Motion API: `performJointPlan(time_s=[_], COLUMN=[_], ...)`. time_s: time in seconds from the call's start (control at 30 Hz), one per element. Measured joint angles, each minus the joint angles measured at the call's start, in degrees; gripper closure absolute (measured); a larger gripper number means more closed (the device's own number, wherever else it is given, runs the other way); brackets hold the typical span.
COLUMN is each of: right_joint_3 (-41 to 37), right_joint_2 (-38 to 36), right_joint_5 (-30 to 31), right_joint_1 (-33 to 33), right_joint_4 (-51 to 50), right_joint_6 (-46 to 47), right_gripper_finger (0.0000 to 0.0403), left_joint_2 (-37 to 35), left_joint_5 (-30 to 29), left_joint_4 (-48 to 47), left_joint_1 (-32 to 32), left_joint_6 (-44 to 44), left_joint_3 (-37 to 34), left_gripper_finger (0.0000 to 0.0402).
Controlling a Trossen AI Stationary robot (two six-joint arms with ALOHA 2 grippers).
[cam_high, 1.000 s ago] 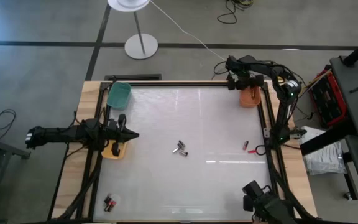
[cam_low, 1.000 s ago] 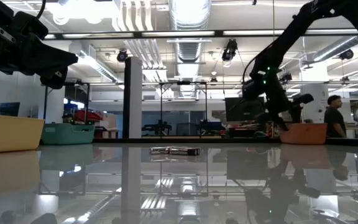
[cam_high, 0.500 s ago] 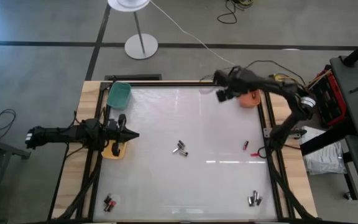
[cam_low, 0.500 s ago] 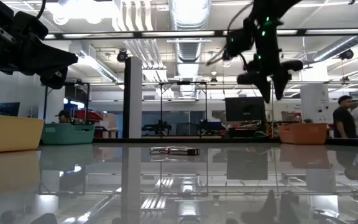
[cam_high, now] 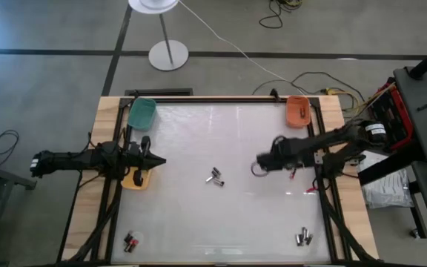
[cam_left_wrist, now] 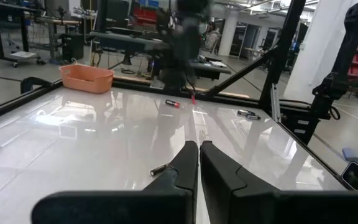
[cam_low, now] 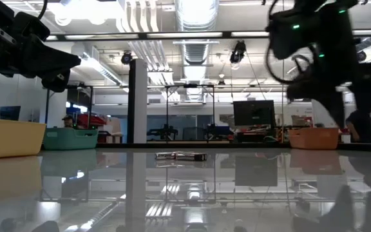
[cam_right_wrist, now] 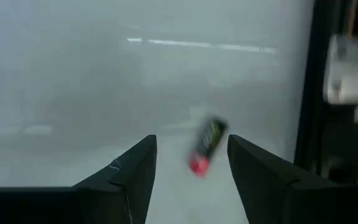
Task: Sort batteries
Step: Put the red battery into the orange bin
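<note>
While high view hides it, red-tipped battery before right tool

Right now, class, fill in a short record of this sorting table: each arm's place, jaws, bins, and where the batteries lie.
right gripper: over the table's right half, jaws open above a red-tipped battery
left gripper: at the left edge by the yellow bin, jaws shut, empty
green bin: far left corner
orange bin: far right corner
centre batteries: loose trio
near-left batteries: near-left corner
near-right batteries: near-right corner
</note>
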Motion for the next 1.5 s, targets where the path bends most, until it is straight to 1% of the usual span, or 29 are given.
performJointPlan(time_s=[0.13,0.2,0.27,0.43,0.57,0.67,0.73,0.83,0.9,1.03,1.2,1.3,1.43,1.5], right_joint_3=[-2.3,-3.6,-5.1,-9.1,-11.6,-13.7,-15.3,-17.5,-18.4,-19.0,-18.7,-18.5,-18.1,-15.8], right_joint_2=[-0.3,-0.8,-1.3,-3.7,-5.1,-6.3,-6.8,-7.0,-6.3,-4.8,-4.6,-4.3,-4.0,-3.7], right_joint_5=[-1.3,-2.8,-2.9,-1.2,0.0,0.6,1.2,2.8,3.2,3.7,4.8,5.2,5.4,7.3], right_joint_1=[6.7,8.9,10.5,10.8,10.8,10.8,10.8,10.6,10.6,10.6,10.6,10.6,10.6,10.5], right_joint_4=[0.4,0.6,1.8,7.3,7.6,9.1,11.9,16.3,17.3,18.7,20.4,20.4,21.1,21.0], right_joint_6=[10.1,14.4,18.2,22.2,24.5,25.7,26.1,27.0,27.6,28.0,26.4,24.7,22.1,20.7], right_gripper_finger=[0.0221,0.0223,0.0224,0.0225,0.0225,0.0225,0.0228,0.0238,0.0249,0.0281,0.0338,0.0364,0.0365,0.0365], left_joint_2=[0.0,0.0,0.0,0.0,0.0,0.0,0.0,0.0,0.0,0.0,0.0,0.0,0.0,0.0], left_joint_5=[-0.6,-1.9,-2.3,-2.3,-2.4,-2.4,-2.5,-2.5,-2.5,-2.5,-2.5,-2.5,-2.5,-2.5], left_joint_4=[-0.1,-0.2,-0.2,-0.1,-0.1,-0.1,-0.1,0.0,0.0,0.0,0.0,0.0,0.0,0.0], left_joint_1=[0.0,0.0,0.0,0.0,0.0,0.0,0.0,0.0,0.0,0.0,0.0,0.0,0.0,0.0], left_joint_6=[0.1,0.1,0.1,0.1,0.1,0.1,0.1,0.1,0.1,0.1,0.1,0.1,0.1,0.1], left_joint_3=[0.0,0.0,0.0,0.0,0.0,0.0,0.0,0.0,0.0,0.0,0.0,0.0,0.0,0.0], left_gripper_finger=[0.0402,0.0402,0.0402,0.0402,0.0402,0.0402,0.0402,0.0402,0.0402,0.0402,0.0402,0.0402,0.0402,0.0402])
